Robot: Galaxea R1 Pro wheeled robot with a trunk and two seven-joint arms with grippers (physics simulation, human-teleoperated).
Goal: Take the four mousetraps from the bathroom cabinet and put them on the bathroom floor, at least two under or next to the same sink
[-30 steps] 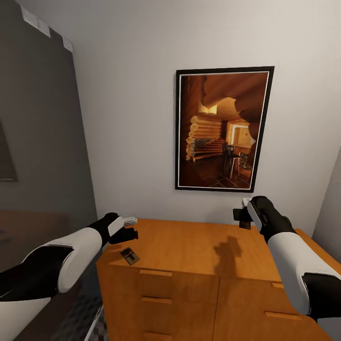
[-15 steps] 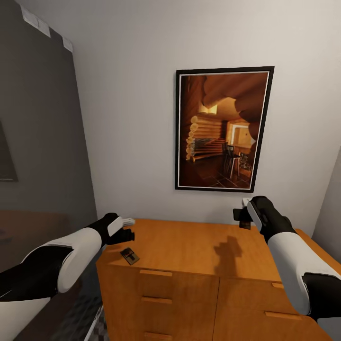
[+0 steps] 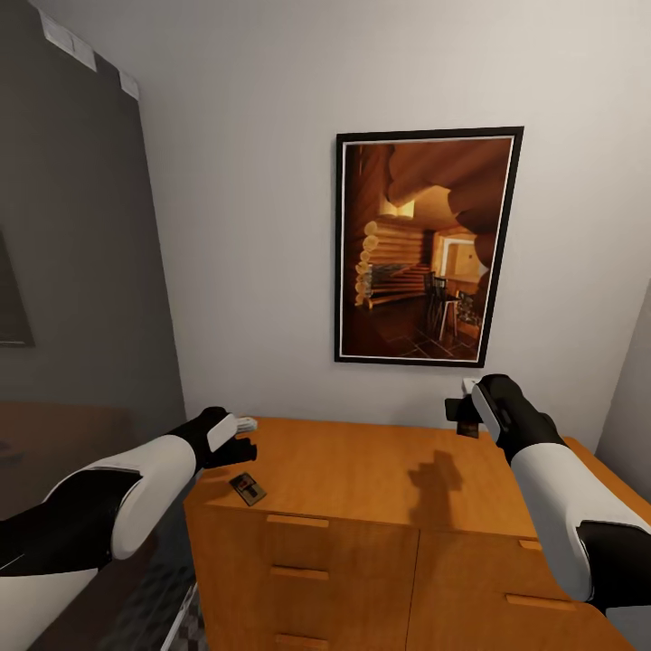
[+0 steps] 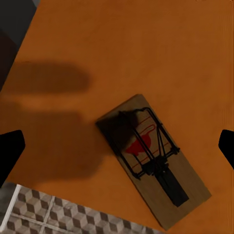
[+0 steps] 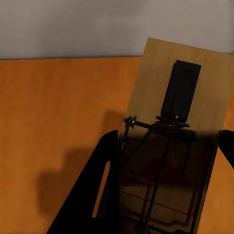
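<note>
The left end effector (image 3: 242,434) hangs spread wide over the front left corner of the cabinet (image 3: 380,479), just above a mousetrap (image 4: 153,156) lying flat on its top (patterned bathroom floor (image 4: 53,217) shows past the edge). The right end effector (image 3: 466,411) pinches a second mousetrap (image 5: 170,146) above the cabinet's back right, below a framed picture (image 3: 425,244).

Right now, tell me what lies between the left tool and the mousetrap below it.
Nothing: left tool hovers over mousetrap; the left wrist view shows bare cabinet top around it.
</note>
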